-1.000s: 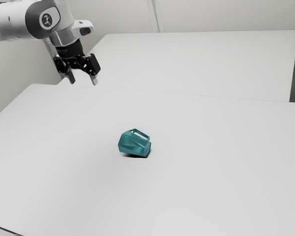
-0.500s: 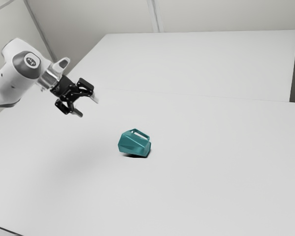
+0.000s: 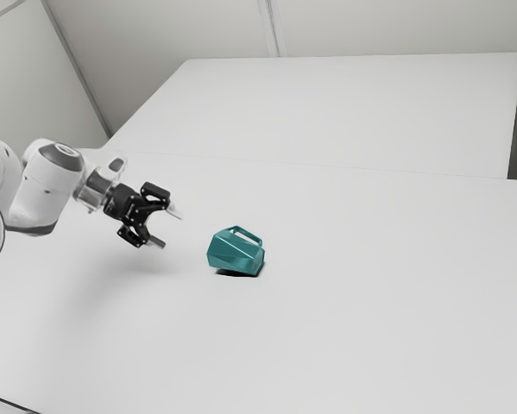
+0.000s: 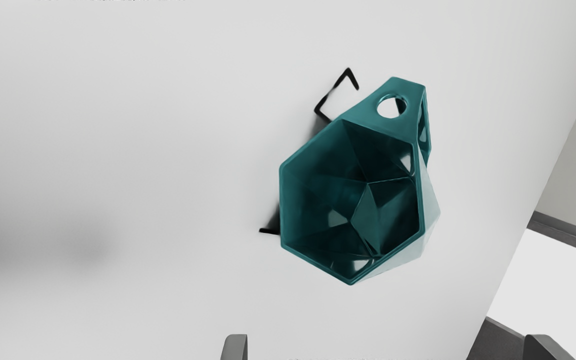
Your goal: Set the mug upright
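Mug [image 3: 236,252] lies on its side on the white table [image 3: 344,336], a faceted teal body with its handle [image 3: 249,235] raised and its open mouth toward the gripper [image 3: 169,229]. The gripper is open, fingers spread wide and tilted down toward the mug, its fingertips near the mouth but apart from it, with a strip of bare tabletop between. The arm [image 3: 51,190] comes in low from the exterior view's left.

Room around the mug is generous: bare table runs on well past it toward the exterior view's right and toward the camera. Behind it a thin seam [image 3: 327,166] crosses the white, and beyond that is a second pale surface [image 3: 353,108], perhaps another tabletop.

The wrist view looks straight into the hollow, with the rim's angular edge whole and a round hole through the handle. A straight table edge [image 4: 534,215] slants past the mug, white table lying between the two. One finger is seen against the tabletop, the other against the ground beyond that edge. Dark shadow hugs the mug's underside.
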Robot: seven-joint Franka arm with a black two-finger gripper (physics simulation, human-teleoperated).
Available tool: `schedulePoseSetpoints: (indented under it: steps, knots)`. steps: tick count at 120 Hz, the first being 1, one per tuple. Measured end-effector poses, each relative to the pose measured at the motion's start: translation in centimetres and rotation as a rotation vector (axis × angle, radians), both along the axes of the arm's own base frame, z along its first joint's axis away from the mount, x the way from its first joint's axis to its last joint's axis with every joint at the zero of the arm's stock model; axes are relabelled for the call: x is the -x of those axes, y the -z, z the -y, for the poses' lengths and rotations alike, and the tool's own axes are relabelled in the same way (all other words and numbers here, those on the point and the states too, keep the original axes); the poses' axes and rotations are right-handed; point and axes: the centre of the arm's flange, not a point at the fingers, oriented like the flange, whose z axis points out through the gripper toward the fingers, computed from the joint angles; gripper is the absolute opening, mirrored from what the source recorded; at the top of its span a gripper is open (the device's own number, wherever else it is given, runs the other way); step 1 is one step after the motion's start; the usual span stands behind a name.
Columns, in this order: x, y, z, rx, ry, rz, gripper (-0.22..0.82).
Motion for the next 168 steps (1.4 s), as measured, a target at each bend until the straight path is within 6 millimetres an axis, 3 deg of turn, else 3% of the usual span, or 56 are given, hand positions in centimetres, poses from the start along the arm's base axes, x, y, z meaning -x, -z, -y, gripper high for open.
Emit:
schedulePoseSetpoints:
  steps: [39,70,105,128,168]
  knots:
    - [-2.9,2.9,-1.9,0.054,0.106,0.077,0.60]
    - [-4.0,5.7,-0.7,0.185,0.147,0.111,0.60]
    - [-4.5,5.2,0.0,0.247,0.181,0.175,0.60]
    - [-5.9,4.6,1.6,0.258,0.220,0.211,0.60]
    - [-6.8,6.4,3.9,0.282,0.243,0.201,0.60]
